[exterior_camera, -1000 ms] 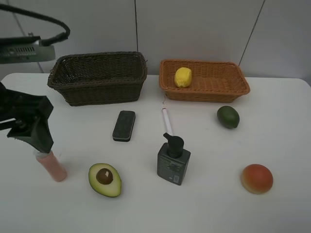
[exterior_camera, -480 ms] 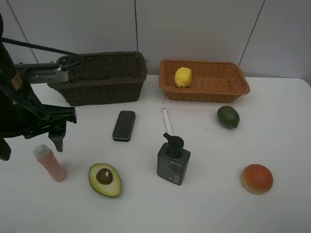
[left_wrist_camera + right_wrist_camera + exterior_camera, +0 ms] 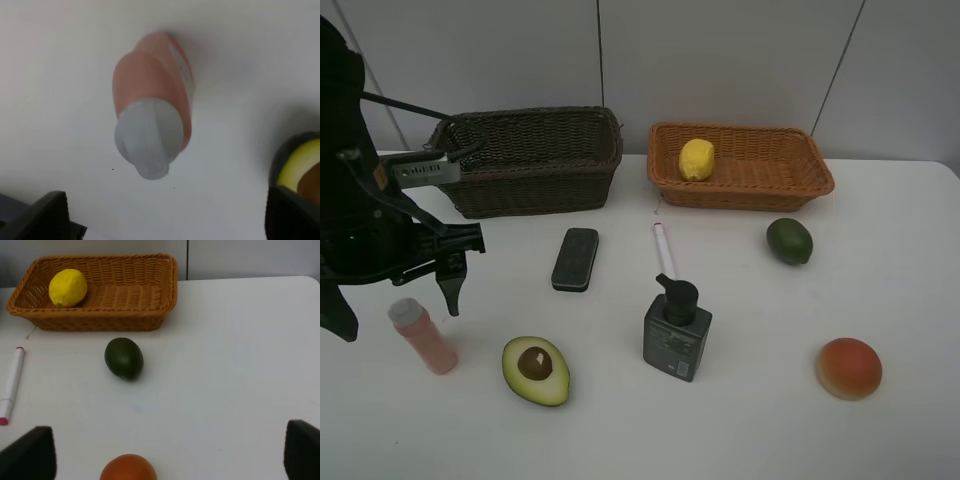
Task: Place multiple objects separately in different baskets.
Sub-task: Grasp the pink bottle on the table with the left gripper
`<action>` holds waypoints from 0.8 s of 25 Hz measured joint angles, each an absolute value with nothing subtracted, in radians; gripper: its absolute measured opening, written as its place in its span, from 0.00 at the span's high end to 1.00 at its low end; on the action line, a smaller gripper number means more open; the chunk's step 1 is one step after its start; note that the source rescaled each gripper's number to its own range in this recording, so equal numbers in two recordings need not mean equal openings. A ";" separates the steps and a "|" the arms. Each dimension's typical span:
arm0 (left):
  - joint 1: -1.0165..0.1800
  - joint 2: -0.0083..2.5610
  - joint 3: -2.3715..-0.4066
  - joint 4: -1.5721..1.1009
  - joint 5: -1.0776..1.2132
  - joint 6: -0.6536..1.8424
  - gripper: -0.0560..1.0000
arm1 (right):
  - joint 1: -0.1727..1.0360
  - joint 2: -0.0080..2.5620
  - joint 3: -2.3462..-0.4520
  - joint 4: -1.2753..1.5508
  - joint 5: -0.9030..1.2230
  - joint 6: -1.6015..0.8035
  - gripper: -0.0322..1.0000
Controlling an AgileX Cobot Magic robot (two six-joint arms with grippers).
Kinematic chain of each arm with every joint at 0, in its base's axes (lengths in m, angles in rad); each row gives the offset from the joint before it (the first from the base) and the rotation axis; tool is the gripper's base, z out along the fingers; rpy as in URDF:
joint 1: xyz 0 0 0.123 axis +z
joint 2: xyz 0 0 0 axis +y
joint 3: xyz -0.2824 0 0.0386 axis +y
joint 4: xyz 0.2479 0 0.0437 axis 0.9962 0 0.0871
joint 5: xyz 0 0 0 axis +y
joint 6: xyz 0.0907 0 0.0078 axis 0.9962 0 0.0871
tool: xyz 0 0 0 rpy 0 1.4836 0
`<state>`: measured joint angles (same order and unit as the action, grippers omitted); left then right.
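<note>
Lemon [image 3: 697, 159] in right basket [image 3: 740, 196], eraser [image 3: 575, 259] before left basket [image 3: 535, 190]

The table [image 3: 900, 270] is carrying ten items in all.

Two of these are woven containers, standing across the upper part of the frame: one dark brown basket [image 3: 535, 188] left of centre and one orange-tan basket [image 3: 740, 196] right of centre.

Four fruit pieces are showing:
- one yellow lemon [image 3: 697, 159]
- one dark green fruit [image 3: 789, 241]
- one orange-red fruit [image 3: 848, 368]
- one halved avocado [image 3: 535, 370]

Two bottles are standing in the lower half: one pink bottle [image 3: 423, 337] at lower left and one dark pump bottle [image 3: 677, 333] near centre.

One black eraser block [image 3: 575, 259] and one white marker [image 3: 663, 249] are lying at mid-frame.
</note>
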<state>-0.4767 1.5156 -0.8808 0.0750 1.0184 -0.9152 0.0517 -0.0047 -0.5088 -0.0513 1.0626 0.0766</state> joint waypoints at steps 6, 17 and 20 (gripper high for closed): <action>-0.416 1.558 -0.881 0.064 0.986 -0.879 0.00 | 0.052 -0.005 -0.509 -0.051 1.063 0.077 0.00; -0.414 1.723 -0.881 0.042 0.873 -0.835 0.00 | 0.052 -0.005 -0.509 -0.051 1.063 0.077 0.00; -0.414 1.770 -0.880 0.042 0.835 -0.821 0.00 | 0.052 -0.005 -0.509 -0.051 1.063 0.077 0.00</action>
